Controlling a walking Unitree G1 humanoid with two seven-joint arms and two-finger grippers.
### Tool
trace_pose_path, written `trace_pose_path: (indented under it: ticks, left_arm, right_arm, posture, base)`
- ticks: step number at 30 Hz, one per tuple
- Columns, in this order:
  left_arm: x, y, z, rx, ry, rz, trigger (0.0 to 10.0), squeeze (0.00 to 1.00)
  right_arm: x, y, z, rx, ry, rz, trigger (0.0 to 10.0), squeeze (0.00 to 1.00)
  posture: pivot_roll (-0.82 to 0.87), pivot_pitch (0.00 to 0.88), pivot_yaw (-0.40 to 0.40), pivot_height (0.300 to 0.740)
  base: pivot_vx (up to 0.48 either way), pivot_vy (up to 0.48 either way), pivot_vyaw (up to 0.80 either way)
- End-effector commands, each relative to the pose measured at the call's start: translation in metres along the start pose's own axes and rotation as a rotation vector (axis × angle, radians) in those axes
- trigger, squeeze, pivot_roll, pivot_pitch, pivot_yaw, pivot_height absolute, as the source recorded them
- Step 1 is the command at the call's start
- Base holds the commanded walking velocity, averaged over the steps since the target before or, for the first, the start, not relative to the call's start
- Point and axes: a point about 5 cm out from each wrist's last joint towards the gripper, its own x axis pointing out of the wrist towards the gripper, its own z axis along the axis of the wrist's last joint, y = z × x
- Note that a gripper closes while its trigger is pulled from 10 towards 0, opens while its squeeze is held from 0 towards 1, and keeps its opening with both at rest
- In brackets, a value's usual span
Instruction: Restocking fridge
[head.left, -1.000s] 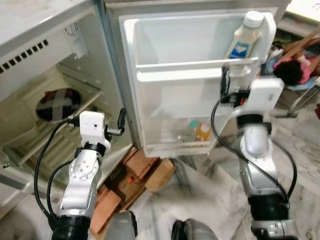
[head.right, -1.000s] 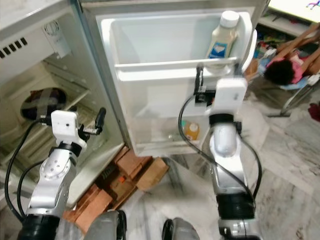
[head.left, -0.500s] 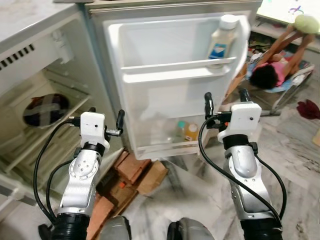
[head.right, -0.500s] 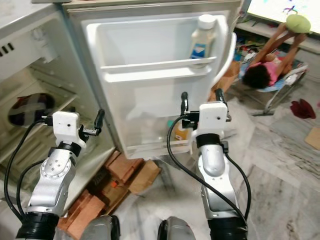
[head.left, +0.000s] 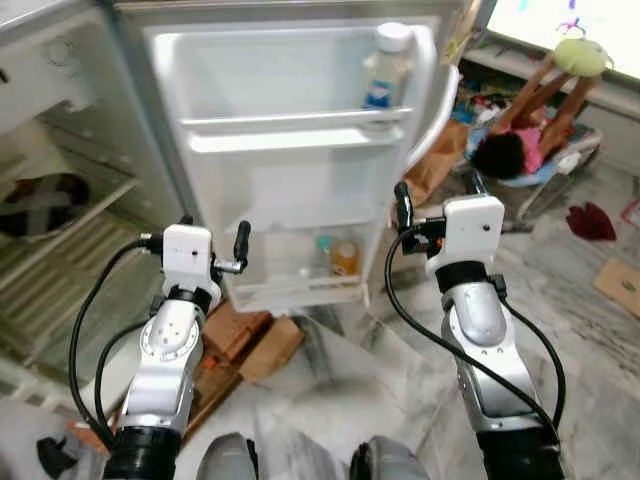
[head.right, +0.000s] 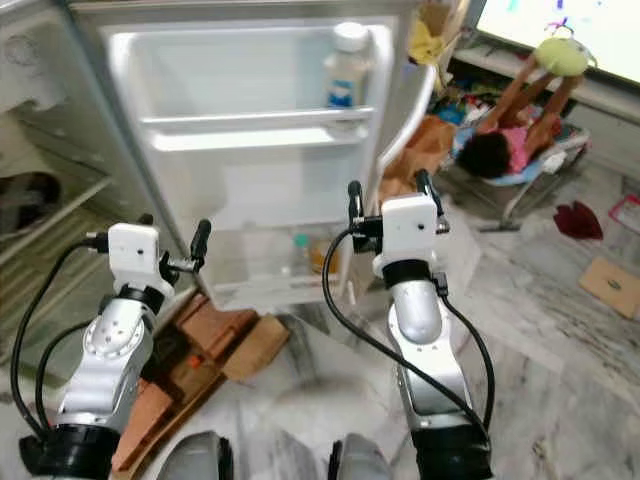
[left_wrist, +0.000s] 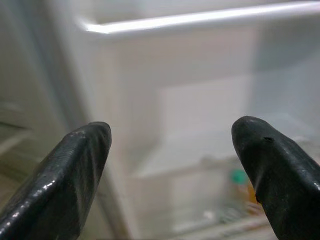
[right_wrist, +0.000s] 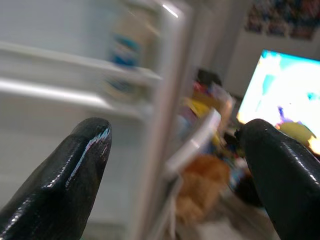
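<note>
Both the left gripper (head.left: 212, 243) and right gripper (head.left: 436, 203) hang with jaws wide apart, holding nothing, facing the open fridge door (head.left: 300, 170), where a white bottle (head.left: 380, 72) stands behind the upper rail, which keeps it upright.

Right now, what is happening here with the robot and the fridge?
The robot stands before the open fridge door. Both its hands are raised, open and hold nothing: the left hand in front of the door's lower part, the right hand near the door's outer edge. A white bottle stands in the door's upper shelf, and small bottles sit in the lower shelf.
</note>
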Motion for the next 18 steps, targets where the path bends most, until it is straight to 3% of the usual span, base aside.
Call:
trace_pose_path:
  ticks: [1,4,14,18]
  left_arm:
    - [0.001,-0.003,0.002,0.015,-0.007,-0.017,10.0,0.00]
    - [0.002,-0.003,0.002,0.017,-0.011,-0.024,10.0,0.00]
    - [0.004,-0.008,-0.002,0.022,-0.006,-0.046,10.0,0.00]
    - [0.006,-0.004,-0.005,0.049,0.004,-0.054,10.0,0.00]
  right_arm:
    - [0.002,-0.001,-0.002,-0.006,0.013,0.011,10.0,0.00]
    - [0.003,0.002,-0.001,-0.008,0.000,0.042,10.0,0.00]
    - [0.000,0.001,-0.010,-0.002,0.031,0.041,10.0,0.00]
    - [-0.010,-0.005,-0.024,0.059,0.097,0.045,10.0,0.00]
  posture:
    - [0.02,0.082,-0.024,0.740]
    - [0.02,0.083,-0.024,0.740]
    - [0.01,0.069,-0.004,0.740]
    - [0.01,0.050,0.019,0.740]
  base:
    - [0.000,-0.416,0.00]
    - [0.000,-0.396,0.00]
    - [0.000,-0.325,0.80]
    - [0.000,-0.369,0.44]
